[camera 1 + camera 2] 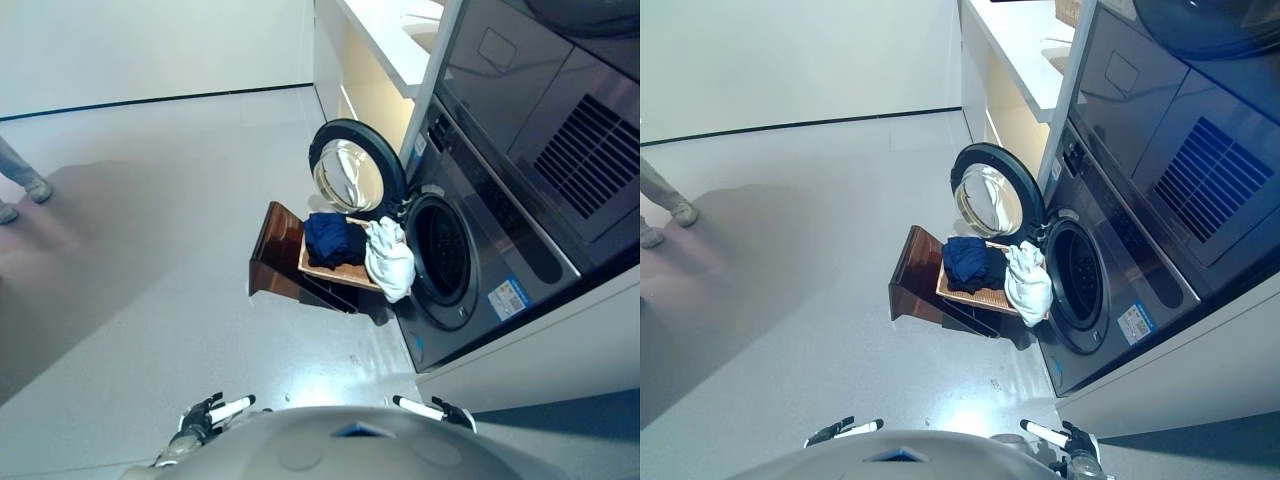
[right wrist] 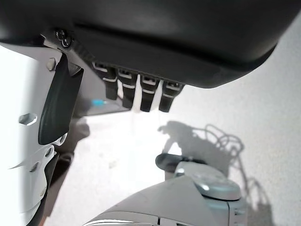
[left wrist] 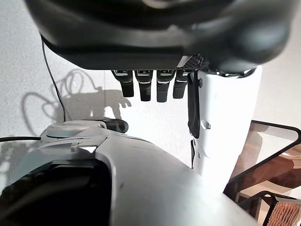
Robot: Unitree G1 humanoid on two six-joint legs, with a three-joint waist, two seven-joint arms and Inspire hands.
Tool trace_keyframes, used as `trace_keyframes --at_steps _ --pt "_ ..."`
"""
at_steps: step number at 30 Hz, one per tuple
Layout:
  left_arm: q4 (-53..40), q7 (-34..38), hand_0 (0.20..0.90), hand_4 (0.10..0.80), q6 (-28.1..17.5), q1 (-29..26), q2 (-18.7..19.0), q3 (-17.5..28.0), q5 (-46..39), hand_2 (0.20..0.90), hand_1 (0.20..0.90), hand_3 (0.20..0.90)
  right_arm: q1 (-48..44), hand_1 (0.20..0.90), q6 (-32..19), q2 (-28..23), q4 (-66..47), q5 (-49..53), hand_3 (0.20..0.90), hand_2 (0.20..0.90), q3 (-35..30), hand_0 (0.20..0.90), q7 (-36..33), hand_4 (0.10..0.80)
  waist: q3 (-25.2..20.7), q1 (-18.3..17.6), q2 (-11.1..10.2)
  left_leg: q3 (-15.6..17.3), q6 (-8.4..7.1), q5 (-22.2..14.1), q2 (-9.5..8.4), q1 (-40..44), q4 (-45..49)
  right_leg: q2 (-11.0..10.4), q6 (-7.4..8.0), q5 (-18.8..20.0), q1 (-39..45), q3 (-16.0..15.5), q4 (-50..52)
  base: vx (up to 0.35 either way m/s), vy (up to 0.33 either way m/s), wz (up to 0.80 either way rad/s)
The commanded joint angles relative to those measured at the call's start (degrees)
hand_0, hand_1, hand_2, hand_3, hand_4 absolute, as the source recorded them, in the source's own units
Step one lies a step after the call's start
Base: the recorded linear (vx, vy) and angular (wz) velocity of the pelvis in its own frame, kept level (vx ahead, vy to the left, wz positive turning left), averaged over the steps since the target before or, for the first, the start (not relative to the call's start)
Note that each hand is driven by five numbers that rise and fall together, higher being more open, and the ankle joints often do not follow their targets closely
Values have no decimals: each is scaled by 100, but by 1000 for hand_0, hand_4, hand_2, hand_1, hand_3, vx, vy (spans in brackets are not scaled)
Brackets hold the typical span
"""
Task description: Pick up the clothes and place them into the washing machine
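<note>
A dark blue garment [image 1: 333, 238] lies in a woven basket [image 1: 335, 272] on a brown wooden stand [image 1: 275, 255]. A white garment [image 1: 388, 260] hangs over the basket's edge toward the washing machine's drum opening [image 1: 440, 250]. The round door [image 1: 350, 175] stands swung open. My left hand [image 1: 205, 415] and right hand [image 1: 440, 410] hang low at my sides, well short of the basket. In the wrist views the left hand's fingers [image 3: 150, 87] and the right hand's fingers [image 2: 141, 89] are relaxed and hold nothing.
A second appliance [image 1: 560, 110] is stacked above the washer. A white counter [image 1: 385, 40] runs beside it. A person's legs [image 1: 20, 175] stand at the far left. Grey floor [image 1: 180, 280] stretches between me and the basket.
</note>
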Motion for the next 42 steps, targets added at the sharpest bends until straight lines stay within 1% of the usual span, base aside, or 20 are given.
trace_keyframes --at_steps 1,13,15,16,17,20,21,24,27,29,30,31,34,36,37,38,39,40,41,42 --pt "438 111 900 800 -209 -577 -91 3 131 900 900 900 -509 900 -256 -139 345 -67 900 900 -289 900 -55 800 65 83 -105 -78 -96 -240 -242 -8 -39 43 66 298 -225 -232 -4 0 0 0" --pt "362 78 900 800 -270 -682 -126 -35 78 900 900 900 -530 900 -209 -178 367 0 900 900 -350 900 20 800 144 14 -125 -193 117 -274 -479 -37 -39 -236 107 275 -438 -158 447 2 77 1" --pt "343 61 900 800 -288 -707 -104 -29 73 900 900 900 -550 900 -208 -173 332 20 900 900 -348 900 26 800 160 27 -151 -266 170 -266 -569 -67 -39 -334 158 279 -466 -192 511 16 117 4" --pt "343 60 900 800 -288 -708 -104 -29 73 900 900 900 -551 900 -208 -172 332 21 900 900 -348 900 26 800 159 25 -152 -268 172 -264 -571 -69 -39 -337 159 278 -468 -193 513 -3 116 7" --pt "359 56 900 800 -290 -714 -79 -33 91 900 900 900 -564 900 -219 -162 306 43 900 900 -360 900 28 800 180 13 -180 -293 198 -277 -620 -101 -39 -422 195 302 -555 -175 614 -10 108 8" --pt "370 68 900 800 -296 -718 -58 -40 116 900 900 900 -597 900 -233 -154 254 88 900 900 -383 900 14 800 215 16 -199 -314 249 -300 -690 -124 -39 -503 220 318 -648 -137 732 -4 121 9" --pt "401 81 900 800 -301 -705 -40 -32 139 900 900 900 -610 900 -242 -151 250 106 900 900 -406 900 16 800 238 21 -205 -309 297 -339 -754 -112 -39 -580 244 335 -690 -90 812 6 86 6" --pt "433 76 900 800 -295 -690 -21 -3 158 900 900 900 -593 900 -232 -151 286 108 900 900 -428 900 11 800 267 27 -194 -322 363 -387 -832 -63 -39 -682 253 344 -733 -61 968 27 162 3" --pt "474 68 900 800 -280 -681 36 54 177 900 900 900 -543 900 -231 -161 313 151 900 900 -525 900 17 800 320 -2 -128 -373 475 -466 -962 100 -39 -809 157 398 -915 9 1591 53 161 7" --pt "449 62 900 800 -267 -697 71 77 149 900 900 900 -555 900 -235 -162 338 177 900 900 -542 900 -7 800 388 -23 -88 -373 531 -483 -994 177 -39 -811 50 478 -1105 21 2051 25 119 -2" --pt "449 61 900 800 -266 -698 71 78 149 900 900 900 -557 900 -236 -162 338 177 900 900 -541 900 -7 800 390 -21 -91 -370 532 -483 -997 177 -39 -813 50 470 -1116 28 2069 41 109 -3" --pt "429 67 900 800 -259 -707 107 103 147 900 900 900 -562 900 -252 -151 317 223 900 900 -544 900 -9 800 460 -49 -56 -377 580 -516 -1000 284 -39 -763 -16 514 -1291 81 2398 58 89 2" --pt "400 67 900 800 -267 -727 138 105 139 900 900 900 -568 900 -281 -115 265 268 900 900 -540 900 -19 800 506 -91 -30 -317 584 -603 -992 417 -34 -626 -33 458 -1558 0 2229 100 53 -6" --pt "371 87 900 800 -279 -728 116 92 134 900 900 900 -571 900 -282 -115 251 249 900 900 -543 900 -39 800 535 -129 -29 -290 566 -699 -993 539 -36 -598 28 657 -1757 -182 1802 155 -31 -3" --pt "353 87 900 800 -290 -737 103 84 117 900 900 900 -571 900 -279 -114 243 235 900 900 -544 900 -35 800 553 -180 -71 -318 551 -740 -1032 596 -39 -594 95 837 -1900 -202 1488 134 -40 0" --pt "353 86 900 800 -290 -736 102 84 116 900 900 900 -570 900 -279 -116 242 235 900 900 -543 900 -36 800 556 -184 -51 -322 549 -755 -1011 608 -39 -575 95 847 -1870 -219 1456 182 -76 6" --pt "325 96 900 800 -304 -760 82 50 69 900 900 900 -597 900 -281 -95 200 235 900 900 -547 900 -58 800 611 -278 -96 -391 508 -834 -997 723 -39 -581 210 1182 -2115 -168 1046 204 -75 8" --pt "304 102 900 800 -317 -764 58 20 34 900 900 900 -602 900 -265 -77 181 232 900 900 -552 900 -78 800 640 -325 -93 -422 482 -909 -960 807 -39 -554 263 1361 -2243 -199 771 197 -76 7" --pt "304 102 900 800 -317 -764 57 20 34 900 900 900 -602 900 -265 -78 180 232 900 900 -552 900 -78 800 643 -325 -89 -422 482 -912 -956 810 -39 -551 262 1363 -2237 -202 766 212 -66 4" --pt "309 115 900 800 -323 -753 41 -9 -11 900 900 900 -597 900 -234 -47 145 198 900 900 -551 900 -95 800 660 -400 -114 -460 431 -985 -921 899 -39 -512 320 1508 -2353 -203 521 195 -69 5"
